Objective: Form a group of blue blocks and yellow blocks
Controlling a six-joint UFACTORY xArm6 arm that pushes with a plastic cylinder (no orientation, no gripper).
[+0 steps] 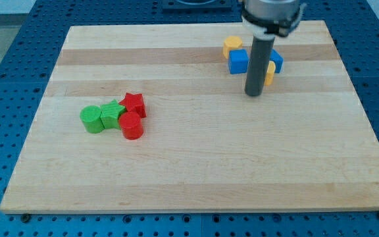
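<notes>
A blue cube sits near the view's top right, with a yellow block touching it just above. A second blue block and a second yellow block lie to the right, partly hidden behind my rod. My tip rests on the board just below this cluster, slightly right of the blue cube and a little below it. It stands just left of and below the lower yellow block; whether it touches that block is hidden by the rod.
A green cylinder, a green star-like block, a red star and a red cylinder are bunched together at the view's left. The wooden board lies on a blue perforated table.
</notes>
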